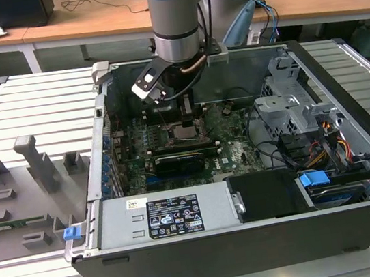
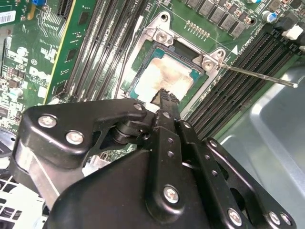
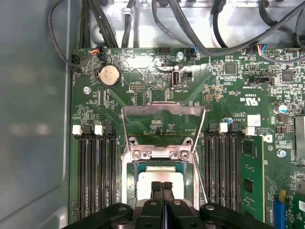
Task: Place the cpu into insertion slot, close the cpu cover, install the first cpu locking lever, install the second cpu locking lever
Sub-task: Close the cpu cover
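Note:
The cpu (image 2: 164,76) lies flat in the insertion slot (image 2: 139,71), its silver top showing in both wrist views (image 3: 145,183). My gripper (image 2: 164,97) is shut with nothing between its fingers. Its tips hang right over the chip's near edge (image 3: 162,186); contact cannot be told. The cpu cover (image 3: 163,109) stands raised on its hinge at the slot's (image 3: 127,171) far side, the board showing through its window. A thin locking lever (image 2: 259,76) sticks out free beside the socket. In the exterior view the gripper (image 1: 186,119) is low over the slot (image 1: 188,134) inside the open computer case.
Long black memory slots (image 3: 97,176) flank the socket on both sides. Black cables (image 3: 190,28) run along the case wall. A power supply (image 1: 171,215) and a drive cage (image 1: 297,105) fill the case's front and right. A grey fixture tray (image 1: 21,196) lies at the exterior view's left.

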You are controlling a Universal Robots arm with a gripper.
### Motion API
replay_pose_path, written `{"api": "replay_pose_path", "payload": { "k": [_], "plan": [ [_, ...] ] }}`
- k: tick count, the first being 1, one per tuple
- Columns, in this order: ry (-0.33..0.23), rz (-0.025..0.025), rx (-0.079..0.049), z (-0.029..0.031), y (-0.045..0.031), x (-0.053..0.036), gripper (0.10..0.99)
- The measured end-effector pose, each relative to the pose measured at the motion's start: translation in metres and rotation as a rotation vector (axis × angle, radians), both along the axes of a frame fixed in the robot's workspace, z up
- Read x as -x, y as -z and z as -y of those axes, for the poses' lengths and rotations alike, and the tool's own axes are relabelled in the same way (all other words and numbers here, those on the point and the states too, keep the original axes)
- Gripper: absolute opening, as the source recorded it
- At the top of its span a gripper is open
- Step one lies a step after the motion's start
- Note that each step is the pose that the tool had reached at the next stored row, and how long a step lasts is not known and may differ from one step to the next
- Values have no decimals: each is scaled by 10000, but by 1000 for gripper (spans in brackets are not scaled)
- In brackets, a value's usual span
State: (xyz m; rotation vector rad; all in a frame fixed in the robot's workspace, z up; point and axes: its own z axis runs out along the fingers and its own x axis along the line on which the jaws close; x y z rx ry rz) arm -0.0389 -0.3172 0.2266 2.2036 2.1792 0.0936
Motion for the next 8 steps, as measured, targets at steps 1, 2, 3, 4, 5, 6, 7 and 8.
{"api": "replay_pose_path", "payload": {
  "k": [1, 2, 3, 4, 5, 6, 7, 8],
  "plan": [
    [0, 0, -1, 0, -21, 0, 106],
    [0, 1, -1, 0, -44, 0, 106],
    [0, 0, -1, 0, -144, 0, 106],
    [-1, -4, 0, 0, -255, 0, 106],
    [0, -5, -1, 0, -330, 0, 106],
    [0, -5, 0, 0, -381, 0, 106],
    [0, -5, 0, 0, -394, 0, 106],
    [-1, -4, -2, 1, -396, 0, 106]
  ]
}}
